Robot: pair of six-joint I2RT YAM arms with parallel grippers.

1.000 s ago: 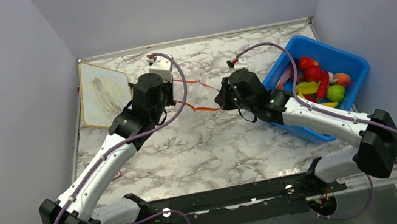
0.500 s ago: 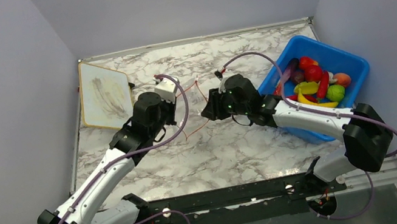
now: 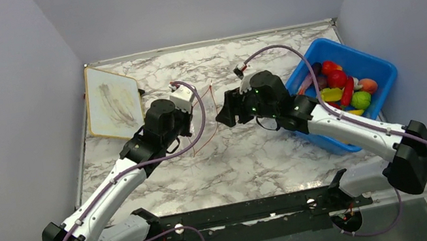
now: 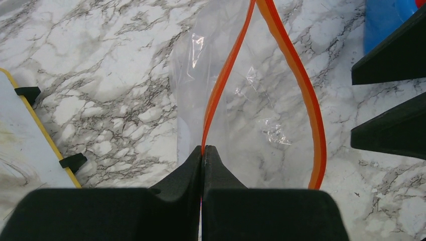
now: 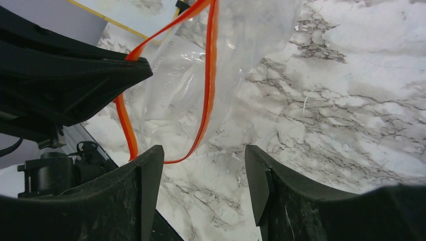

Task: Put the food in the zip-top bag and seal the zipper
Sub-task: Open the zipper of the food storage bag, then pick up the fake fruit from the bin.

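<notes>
The zip-top bag (image 4: pixel 251 100) is clear and hangs open over the marble table. Its orange-red zipper (image 4: pixel 307 100) forms a loop. My left gripper (image 4: pixel 203 149) is shut on one side of that zipper strip. In the top view the left gripper (image 3: pixel 193 112) holds the bag (image 3: pixel 208 121) up at mid-table. My right gripper (image 5: pixel 201 173) is open with nothing between its fingers, just off the bag's (image 5: pixel 186 65) lower edge and zipper (image 5: pixel 208 75). From above, the right gripper (image 3: pixel 226 110) faces the left one. The food (image 3: pixel 338 82) lies in the blue bin.
The blue bin (image 3: pixel 377 65) stands at the right behind the right arm. A white board with a yellow edge (image 3: pixel 111 102) lies at the back left, also in the left wrist view (image 4: pixel 15 150). Grey walls close in the table on three sides.
The right gripper has opened and let go of the zipper strip it was holding. The bag's mouth, stretched between both grippers before, now hangs from the left gripper alone.
</notes>
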